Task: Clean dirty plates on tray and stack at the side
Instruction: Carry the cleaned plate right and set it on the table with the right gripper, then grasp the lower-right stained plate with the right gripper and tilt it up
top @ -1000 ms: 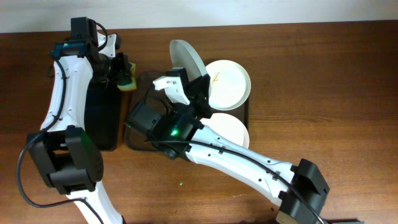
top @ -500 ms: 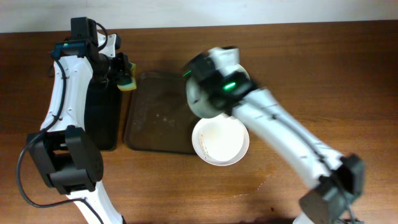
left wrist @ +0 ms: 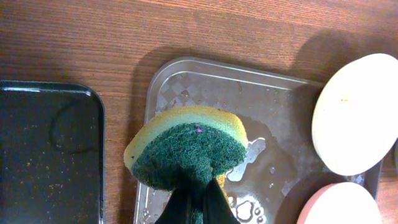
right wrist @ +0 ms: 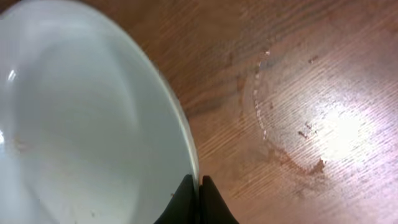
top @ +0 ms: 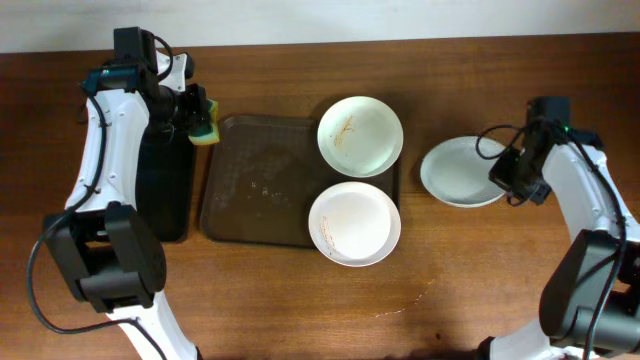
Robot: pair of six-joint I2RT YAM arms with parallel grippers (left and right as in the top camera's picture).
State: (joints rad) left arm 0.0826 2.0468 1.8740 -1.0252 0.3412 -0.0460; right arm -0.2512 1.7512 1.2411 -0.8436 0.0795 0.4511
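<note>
Out on the tabletop (top: pixel 480 290), the brown tray (top: pixel 255 190) carries two dirty plates, the streaked far plate (top: pixel 360 135) and the speckled near plate (top: pixel 354 223), while the third plate (top: pixel 462 172) is held tilted above the wood to the right, so I judge one being set aside, two left to scrub and stack. The left end effector (left wrist: pixel 194 199) is clamped on a green-and-yellow sponge (left wrist: pixel 189 149) over the tray's corner, and the right end effector (right wrist: pixel 199 198) pinches the third plate's rim. No brand or writing is readable.
</note>
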